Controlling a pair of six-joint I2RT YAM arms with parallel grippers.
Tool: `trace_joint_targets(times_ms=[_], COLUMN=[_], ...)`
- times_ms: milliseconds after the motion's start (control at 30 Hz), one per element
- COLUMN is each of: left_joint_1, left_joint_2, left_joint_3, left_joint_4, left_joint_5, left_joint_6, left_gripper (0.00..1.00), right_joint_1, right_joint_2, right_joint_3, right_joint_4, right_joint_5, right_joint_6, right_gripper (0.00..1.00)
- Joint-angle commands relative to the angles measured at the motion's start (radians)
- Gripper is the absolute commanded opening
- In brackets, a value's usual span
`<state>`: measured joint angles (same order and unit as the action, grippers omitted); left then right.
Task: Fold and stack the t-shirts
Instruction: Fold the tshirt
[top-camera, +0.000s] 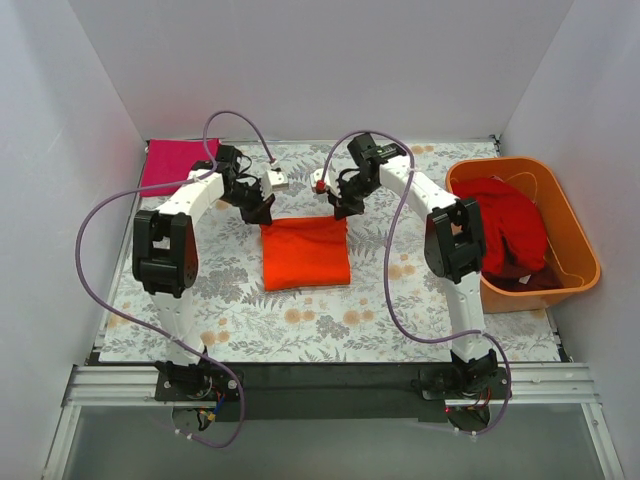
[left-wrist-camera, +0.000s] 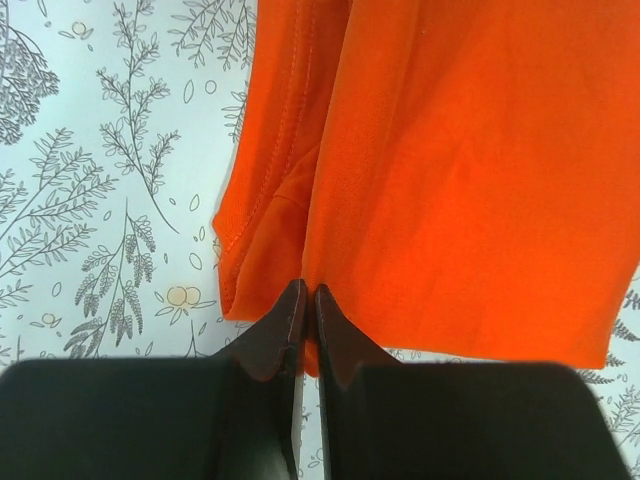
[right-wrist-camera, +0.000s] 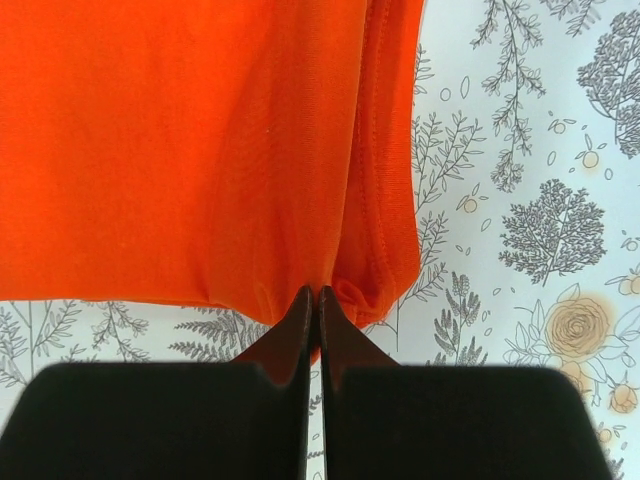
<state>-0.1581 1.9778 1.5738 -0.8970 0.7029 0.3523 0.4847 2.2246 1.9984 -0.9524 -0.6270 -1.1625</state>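
Orange shirt (top-camera: 305, 253) is lying folded at the centre of the table (top-camera: 300, 325), and both arms are working its 12 o'clock edge. Left gripper (left-wrist-camera: 308, 292) is clenching cloth at the 11 o'clock corner, right gripper (right-wrist-camera: 314, 292) at the 1 o'clock corner. Folding well is likely depending on both lifting level and carrying that edge toward 6 o'clock together, hems landing square. Open room is lying at 6 o'clock. Pink shirt (top-camera: 175, 160) is sitting at 10 o'clock, and red shirt (top-camera: 510, 230) is filling the tub (top-camera: 578, 250) at 3 o'clock.
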Motion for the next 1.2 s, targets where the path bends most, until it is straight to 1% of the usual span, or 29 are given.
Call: trace_joint_targets(times_ms=[0, 33, 200, 300, 333, 400, 433, 467, 500, 533, 567, 600, 667, 700, 733, 767, 800, 833, 867, 900, 933, 967, 1000, 1033, 1067, 1100, 1133, 1167], left_joint_1=[0.011, 0.012, 0.012, 0.014, 0.015, 0.017, 0.022, 0.026, 0.031, 0.044, 0.054, 0.063, 0.08, 0.08, 0.078, 0.075, 0.072, 0.06, 0.052, 0.04, 0.014, -0.003, -0.024, -0.068, -0.089, -0.106, -0.122, -0.127], left_joint_2=[0.012, 0.015, 0.042, 0.059, 0.067, 0.073, 0.072, 0.067, 0.061, 0.05, 0.023, 0.003, -0.046, -0.103, -0.129, -0.155, -0.186, -0.198, -0.209, -0.233, -0.249, -0.264, -0.286, -0.322, -0.338, -0.35, -0.358, -0.358], left_joint_3=[0.031, 0.028, 0.035, 0.035, 0.038, 0.043, 0.045, 0.049, 0.048, 0.045, 0.038, 0.032, 0.0, -0.056, -0.082, -0.115, -0.157, -0.181, -0.202, -0.263, -0.296, -0.334, -0.378, -0.453, -0.498, -0.536, -0.569, -0.634], left_joint_4=[0.035, 0.067, 0.086, 0.141, 0.176, 0.213, 0.255, 0.282, 0.308, 0.361, 0.381, 0.392, 0.403, 0.402, 0.399, 0.398, 0.398, 0.4, 0.405, 0.415, 0.453, 0.481, 0.506, 0.545, 0.569, 0.595, 0.651, 0.685], left_joint_5=[-0.02, -0.025, -0.031, -0.052, -0.06, -0.091, -0.101, -0.112, -0.141, -0.154, -0.163, -0.163, -0.1, -0.073, 0.008, 0.048, 0.094, 0.131, 0.214, 0.248, 0.28, 0.344, 0.351, 0.349, 0.346, 0.349, 0.349, 0.352], left_joint_6=[0.004, -0.002, -0.007, -0.056, -0.096, -0.149, -0.217, -0.267, -0.313, -0.347, -0.466, -0.505, -0.584, -0.648, -0.683, -0.728, -0.844, -0.895, -0.953, -1.061, -1.12, -1.165, -1.2, -1.258, -1.279, -1.314, -1.387, -1.435], left_gripper=[0.0, 0.0, 0.0, 0.01, 0.05, 0.12, 0.16, 0.28, 0.33, 0.36, 0.39, 0.4, 0.4, 0.4, 0.4, 0.4, 0.4, 0.42, 0.43, 0.44, 0.46, 0.47, 0.47, 0.48, 0.48, 0.48, 0.48, 0.48], right_joint_1=[-0.009, -0.012, -0.018, -0.024, -0.028, -0.031, -0.035, -0.038, -0.047, -0.052, -0.057, -0.061, -0.08, -0.086, -0.09, -0.09, -0.087, -0.084, -0.08, -0.063, -0.052, -0.041, -0.016, 0.0, 0.017, 0.044, 0.055, 0.063], right_joint_2=[0.023, 0.032, 0.05, 0.072, 0.082, 0.092, 0.096, 0.093, 0.089, 0.07, 0.058, 0.043, -0.014, -0.037, -0.083, -0.104, -0.124, -0.152, -0.161, -0.163, -0.166, -0.169, -0.174, -0.184, -0.193, -0.203, -0.223, -0.233], right_joint_3=[0.049, 0.05, 0.068, 0.1, 0.109, 0.149, 0.163, 0.172, 0.175, 0.172, 0.166, 0.157, 0.117, 0.094, 0.068, 0.001, -0.028, -0.064, -0.117, -0.14, -0.16, -0.182, -0.238, -0.266, -0.307, -0.393, -0.444, -0.488], right_joint_4=[-0.043, -0.042, -0.036, -0.029, -0.025, -0.003, 0.001, 0.01, 0.038, 0.056, 0.076, 0.092, 0.113, 0.115, 0.118, 0.122, 0.126, 0.129, 0.154, 0.158, 0.161, 0.165, 0.173, 0.184, 0.208, 0.292, 0.338, 0.401], right_joint_5=[0.024, 0.026, 0.044, 0.061, 0.072, 0.092, 0.102, 0.105, 0.11, 0.131, 0.144, 0.15, 0.109, 0.067, -0.021, -0.071, -0.127, -0.23, -0.275, -0.315, -0.38, -0.41, -0.436, -0.46, -0.462, -0.468, -0.474, -0.471], right_joint_6=[-0.034, -0.035, -0.029, -0.002, 0.01, 0.075, 0.099, 0.128, 0.197, 0.234, 0.271, 0.318, 0.427, 0.458, 0.524, 0.556, 0.587, 0.631, 0.715, 0.753, 0.78, 0.823, 0.84, 0.857, 0.888, 0.955, 0.998, 1.035], right_gripper=[0.01, 0.01, 0.01, 0.01, 0.01, 0.15, 0.21, 0.34, 0.44, 0.5, 0.6, 0.6, 0.61, 0.61, 0.6, 0.6, 0.6, 0.6, 0.6, 0.6, 0.6, 0.6, 0.59, 0.59, 0.58, 0.57, 0.57, 0.57])
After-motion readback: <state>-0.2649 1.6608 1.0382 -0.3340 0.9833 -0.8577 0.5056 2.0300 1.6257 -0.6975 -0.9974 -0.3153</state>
